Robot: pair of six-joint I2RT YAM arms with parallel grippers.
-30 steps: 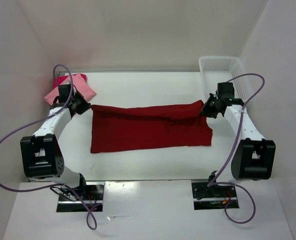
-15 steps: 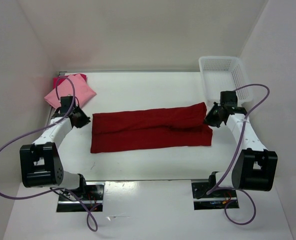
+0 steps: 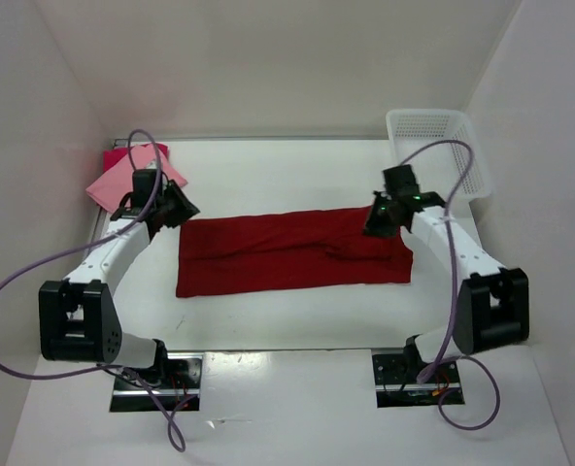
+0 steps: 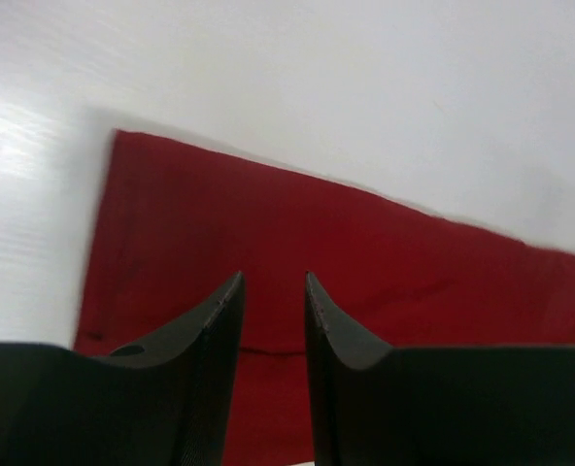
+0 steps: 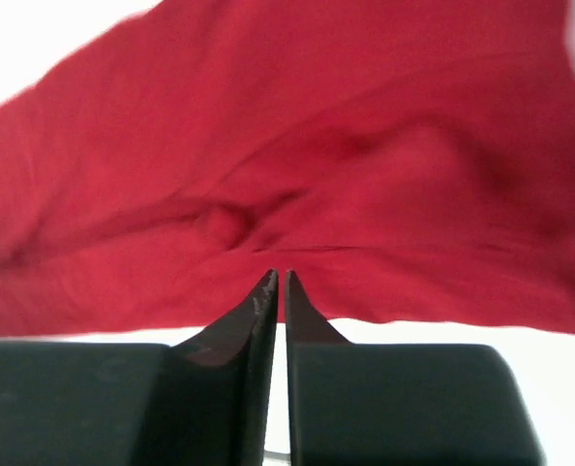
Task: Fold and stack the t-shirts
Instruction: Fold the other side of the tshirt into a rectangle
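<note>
The dark crimson t-shirt (image 3: 287, 252) lies on the white table as a long folded strip, with a rumpled fold near its right end. My left gripper (image 3: 181, 206) hovers over the strip's far left corner, open with nothing between its fingers (image 4: 273, 282); the crimson cloth (image 4: 365, 252) lies beyond them. My right gripper (image 3: 373, 221) is over the strip's right part, shut and empty (image 5: 280, 277), above the creased cloth (image 5: 317, 146). The light pink t-shirt (image 3: 113, 183) lies folded at the back left on the magenta-red t-shirt (image 3: 116, 156).
A white lattice basket (image 3: 433, 126) stands at the back right corner, just behind the right arm. White walls close in the table on the left, back and right. Purple cables loop off both arms.
The shirt's far edge came down a little. My left gripper opened and shifted right. My right gripper moved left over the cloth.
</note>
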